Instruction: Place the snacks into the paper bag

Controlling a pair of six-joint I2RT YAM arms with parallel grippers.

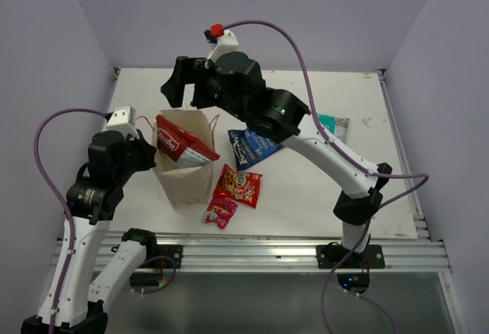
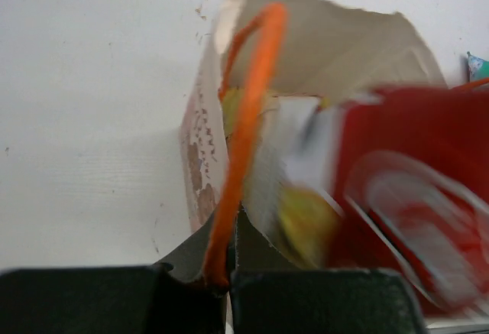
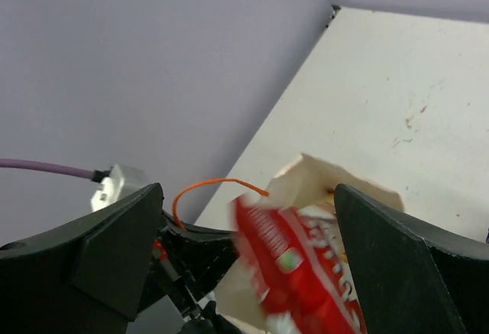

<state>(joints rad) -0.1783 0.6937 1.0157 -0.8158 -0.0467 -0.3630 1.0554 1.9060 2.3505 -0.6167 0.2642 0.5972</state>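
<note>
The tan paper bag (image 1: pixel 186 183) stands upright at the table's front left. The large red-and-white chip bag (image 1: pixel 181 142) sticks out of its mouth, tilted. My left gripper (image 1: pixel 150 153) is shut on the bag's left rim and orange handle (image 2: pixel 244 120). In the left wrist view (image 2: pixel 229 277) the chip bag (image 2: pixel 405 196) is blurred inside the bag (image 2: pixel 344 51). My right gripper (image 1: pixel 187 82) is open and empty above the bag. In its wrist view (image 3: pixel 248 196) the chip bag (image 3: pixel 306 273) lies below the spread fingers. The dark blue packet (image 1: pixel 252 147), medium red packet (image 1: pixel 238 185), small pink packet (image 1: pixel 220 212) and teal-and-white packet (image 1: pixel 336 126) lie on the table.
The white table (image 1: pixel 321 189) is boxed in by lilac walls on the left, back and right. A metal rail (image 1: pixel 252 254) runs along the near edge. Purple cables loop from both arms.
</note>
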